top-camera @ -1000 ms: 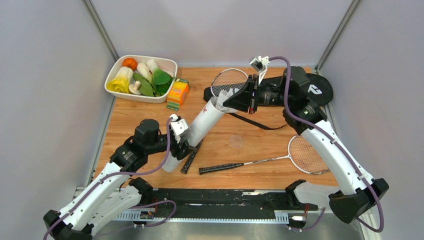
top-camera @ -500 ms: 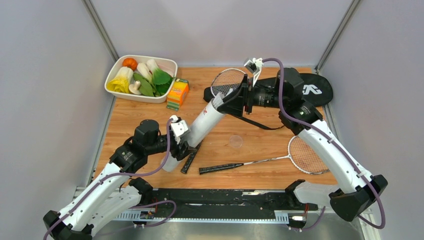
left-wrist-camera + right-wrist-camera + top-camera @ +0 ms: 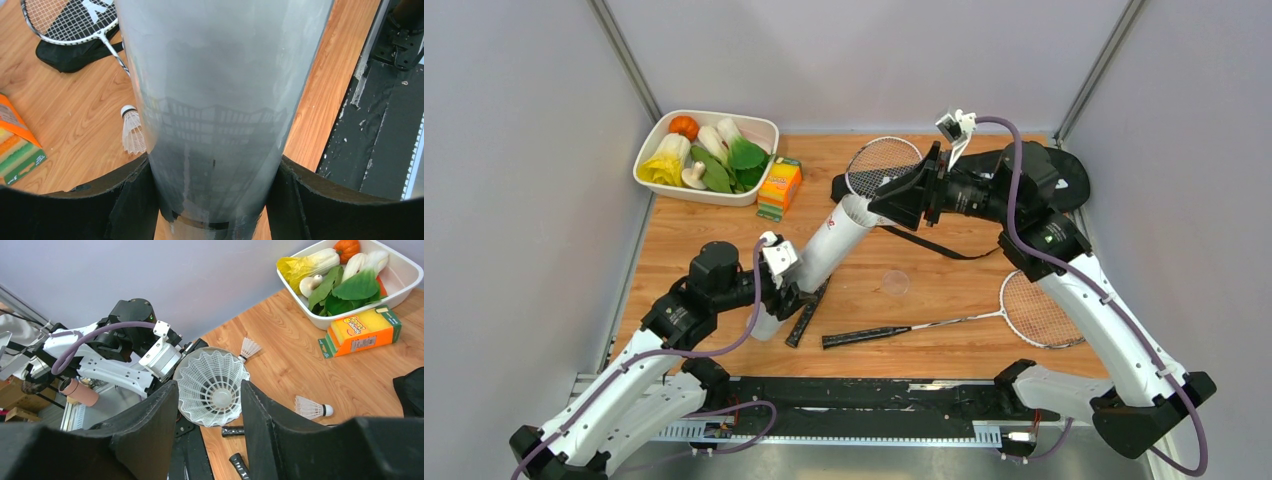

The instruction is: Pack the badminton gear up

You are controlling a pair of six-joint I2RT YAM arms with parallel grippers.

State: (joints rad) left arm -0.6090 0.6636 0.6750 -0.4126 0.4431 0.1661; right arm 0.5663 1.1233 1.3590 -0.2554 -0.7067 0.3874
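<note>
Okay, we see the left hand [image 3: 210,192] clamped on the long white tube [image 3: 829,245] near its lower end, with both fingers [image 3: 132,197] pressed to its sides. The tube is tilted, with its bottom low at the near left of the desk [image 3: 714,225] and its open mouth raised toward the far right. The right hand [image 3: 879,198] sits level with that mouth, just beside it.

In the right wrist view a white shuttlecock [image 3: 210,385] shows skirt-first, cork pointing away, between that hand's two fingers [image 3: 150,432]. They stand apart, one either side of the skirt. We cannot tell if they pinch it or only flank it.

Two more shuttlecocks lie on the desk. One [image 3: 248,348] is close to the tube, the other [image 3: 311,408] nearer the orange-and-green box [image 3: 360,332].

One racket [image 3: 882,165] has its head resting on the black bag [image 3: 1064,180] at the far right, which is partly under the right arm. The racket runs under the tube, grip end out by the left hand. The second racket [image 3: 1034,308] lies flat near the front, head right, handle pointing left. A small clear disc [image 3: 895,282] lies between the tube and the second racket.

The white dish [image 3: 714,113] of toy vegetables is in the far left corner, with the box just beside it.
</note>
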